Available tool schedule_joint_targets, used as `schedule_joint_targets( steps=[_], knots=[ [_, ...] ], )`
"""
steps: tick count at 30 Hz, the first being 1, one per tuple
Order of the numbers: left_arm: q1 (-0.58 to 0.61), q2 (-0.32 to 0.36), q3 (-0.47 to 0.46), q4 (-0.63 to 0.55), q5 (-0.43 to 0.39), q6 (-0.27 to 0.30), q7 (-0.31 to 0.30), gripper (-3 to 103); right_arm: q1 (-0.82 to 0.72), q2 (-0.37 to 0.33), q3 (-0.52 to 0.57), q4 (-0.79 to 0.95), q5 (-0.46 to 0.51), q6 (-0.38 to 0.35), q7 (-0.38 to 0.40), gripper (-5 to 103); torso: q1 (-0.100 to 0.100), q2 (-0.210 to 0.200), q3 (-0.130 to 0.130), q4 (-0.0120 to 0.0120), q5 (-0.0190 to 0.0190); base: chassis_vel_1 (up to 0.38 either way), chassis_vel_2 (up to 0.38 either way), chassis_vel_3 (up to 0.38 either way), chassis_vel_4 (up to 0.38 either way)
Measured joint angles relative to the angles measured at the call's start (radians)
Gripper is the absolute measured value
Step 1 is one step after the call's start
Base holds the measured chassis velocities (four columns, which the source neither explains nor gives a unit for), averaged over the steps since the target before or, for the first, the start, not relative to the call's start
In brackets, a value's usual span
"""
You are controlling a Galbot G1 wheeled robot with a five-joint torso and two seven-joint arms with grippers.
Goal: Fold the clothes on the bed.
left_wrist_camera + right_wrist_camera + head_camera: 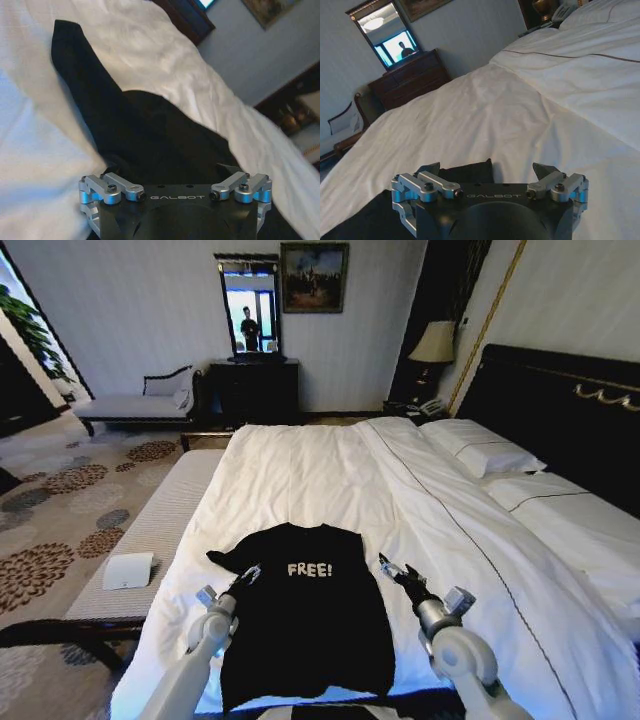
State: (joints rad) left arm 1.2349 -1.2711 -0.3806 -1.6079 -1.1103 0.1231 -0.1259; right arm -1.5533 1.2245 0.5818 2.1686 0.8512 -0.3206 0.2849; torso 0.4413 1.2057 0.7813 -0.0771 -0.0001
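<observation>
Here, T-shirt flat on bed, left hand open, empty; right hand open, empty.

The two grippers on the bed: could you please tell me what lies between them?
In the head view, the black T-shirt lies between the left gripper and the right gripper, spread flat on the white bed.

The bed is large, covered by a white duvet with a dark headboard along its right side. White pillows lie beside the headboard. A black T-shirt with white "FREE!" lettering lies spread flat on the duvet at the bed's near end, with one sleeve reaching out to the left.
</observation>
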Motion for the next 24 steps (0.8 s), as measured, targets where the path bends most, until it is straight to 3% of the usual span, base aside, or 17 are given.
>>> schedule_joint_targets(
  steps=[11, 24],
  knots=[
    [0.063, 0.018, -0.081, -0.113, -0.019, -0.033, -0.037, 100, 0.008, 0.007, -0.017, -0.026, -0.034, 0.005, -0.011, 100, 0.000, 0.000, 0.000, 0.0002, 0.0001, 0.000, 0.000, 0.000, 0.000],
    [0.129, 0.063, -0.209, -0.245, -0.079, -0.023, -0.058, 100, 0.008, 0.015, -0.024, -0.029, -0.044, 0.008, -0.015, 100, 0.000, 0.000, 0.000, -0.0001, 0.0001, 0.000, 0.000, 0.000, 0.000]
  ],
)
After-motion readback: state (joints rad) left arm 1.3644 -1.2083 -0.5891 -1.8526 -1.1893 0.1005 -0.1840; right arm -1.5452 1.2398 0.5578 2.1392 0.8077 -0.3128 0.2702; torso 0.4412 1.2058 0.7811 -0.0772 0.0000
